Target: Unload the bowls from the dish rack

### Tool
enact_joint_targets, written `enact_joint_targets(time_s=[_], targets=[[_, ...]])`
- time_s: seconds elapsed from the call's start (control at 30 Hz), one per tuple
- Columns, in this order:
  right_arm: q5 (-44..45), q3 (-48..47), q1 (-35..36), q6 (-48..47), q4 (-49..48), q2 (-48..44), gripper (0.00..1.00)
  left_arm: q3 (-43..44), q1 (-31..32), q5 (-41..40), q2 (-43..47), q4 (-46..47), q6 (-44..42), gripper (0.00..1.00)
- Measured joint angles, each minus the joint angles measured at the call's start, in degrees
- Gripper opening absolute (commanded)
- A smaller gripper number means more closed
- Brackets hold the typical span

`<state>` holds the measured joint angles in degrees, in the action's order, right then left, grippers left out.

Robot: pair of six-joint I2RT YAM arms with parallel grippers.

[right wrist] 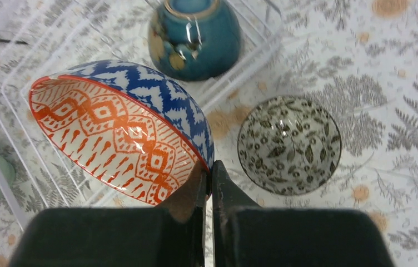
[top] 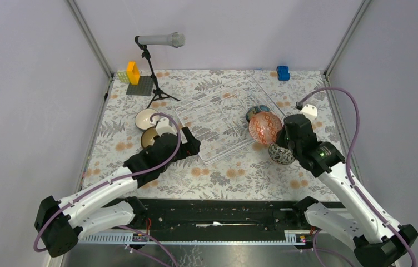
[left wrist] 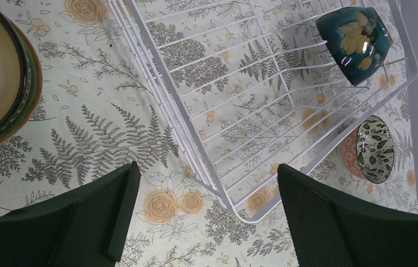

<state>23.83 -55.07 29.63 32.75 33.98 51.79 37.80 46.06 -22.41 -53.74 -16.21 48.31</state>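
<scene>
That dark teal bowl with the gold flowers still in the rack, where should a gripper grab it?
Take the teal bowl by its rim, one finger inside and one outside, coming from above the dish rack. It looks tipped, and its rounded wall seems too wide for a side pinch.

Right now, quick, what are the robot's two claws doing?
Left gripper: open, holding nothing.
Right gripper: closed on the rim of the zigzag bowl.

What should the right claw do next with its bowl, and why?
Probably carry the zigzag bowl into the dish rack and set it down beside the teal bowl. The right claw is shut on its rim, and the bowl hangs tilted over the rack's edge, so it is lifted but not yet set down.
</scene>
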Motion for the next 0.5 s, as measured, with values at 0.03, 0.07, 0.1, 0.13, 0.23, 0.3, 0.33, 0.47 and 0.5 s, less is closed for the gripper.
enact_joint_targets(time_s=[0.03, 0.07, 0.1, 0.13, 0.23, 0.3, 0.33, 0.47, 0.5], targets=[[-0.15, 0.81, 0.0, 1.03, 1.03, -0.52, 0.0, -0.11, 0.0, 0.13, 0.0, 0.04, 0.0, 0.99], [-0.46, 1.42, 0.0, 1.75, 1.81, -0.94, 0.0, -0.22, 0.0, 0.17, 0.0, 0.11, 0.0, 0.99], [-0.98, 2.25, 0.0, 2.71, 2.71, -1.6, 0.0, -0.46, 0.0, 0.31, 0.02, 0.35, 0.0, 0.99], [-1.33, 2.84, 0.0, 3.39, 3.48, -2.14, 0.0, -0.68, 0.0, 0.46, 0.02, 0.48, 0.0, 0.99], [-3.23, 4.33, 0.0, 5.27, 5.49, -4.11, 0.0, -1.22, 0.0, 0.87, 0.0, 0.68, -0.02, 0.99], [-4.52, 5.01, 0.0, 6.47, 6.73, -5.46, 0.0, -1.33, 0.0, 1.09, 0.0, 0.81, -0.02, 0.99], [-4.92, 5.29, 0.0, 7.19, 7.32, -6.12, 0.0, -1.33, 0.0, 1.18, 0.0, 0.85, -0.02, 0.99], [-4.79, 7.48, 0.0, 11.91, 10.05, -8.92, 0.0, -1.33, 0.0, 1.27, -0.02, 1.29, -0.07, 0.99], [-4.68, 8.41, 0.0, 13.22, 10.91, -9.68, 0.0, -1.33, 0.0, 1.31, -0.09, 1.49, -0.09, 0.99]])
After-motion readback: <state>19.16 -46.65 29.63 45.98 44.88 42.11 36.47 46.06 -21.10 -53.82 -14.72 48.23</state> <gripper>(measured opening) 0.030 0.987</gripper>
